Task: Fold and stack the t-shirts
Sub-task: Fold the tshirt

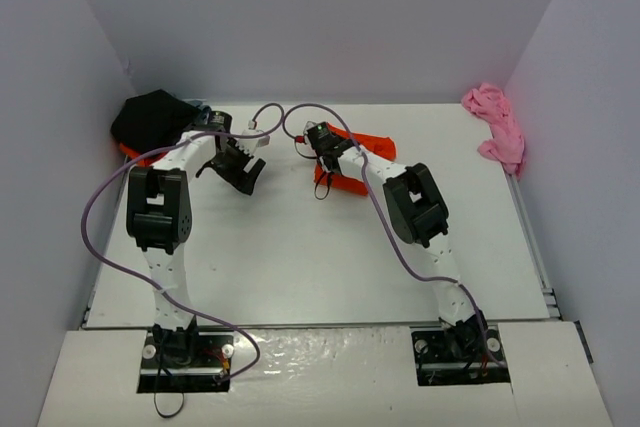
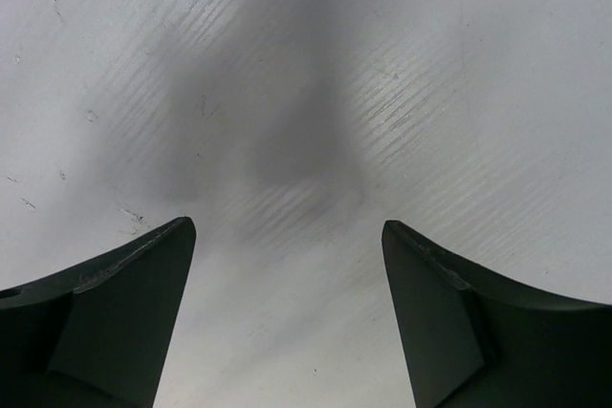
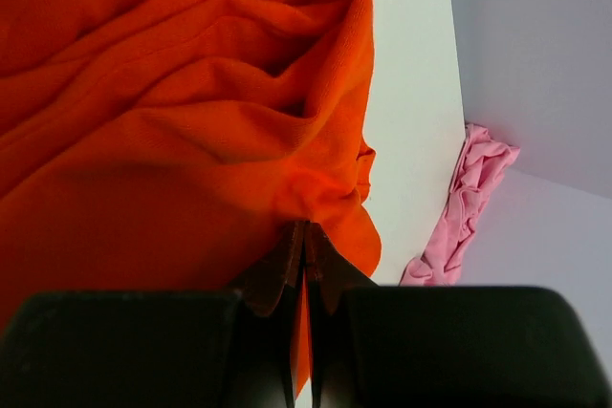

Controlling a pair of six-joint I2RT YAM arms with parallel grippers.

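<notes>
The white flat table (image 1: 300, 257) served as the reference for all positions. The crumpled bright orange-red cloth t-shirt (image 1: 368, 149) lay at the far middle of the table. The right gripper (image 1: 321, 187) was at that shirt's near-left edge; in the right wrist view (image 3: 304, 236) its jaws were pressed together on a pinched fold of the orange-red cloth (image 3: 172, 121). The left gripper (image 1: 245, 173) was positioned over the far-left part of the table, apart from every garment. In the left wrist view (image 2: 287, 226) its dark fingers (image 2: 124, 303) were spread wide, with nothing between them except bare scratched tabletop (image 2: 430, 64) and a soft shadow. The bunched black cloth t-shirt (image 1: 152, 117) sat at the table's far-left corner, lying over a second orange-red cloth garment (image 1: 130, 154), of which only a strip showed. The crumpled pink cloth t-shirt (image 1: 497, 127) lay at the far-right corner against the grey wall (image 1: 570, 147); it also showed in the right wrist view (image 3: 469, 198).
</notes>
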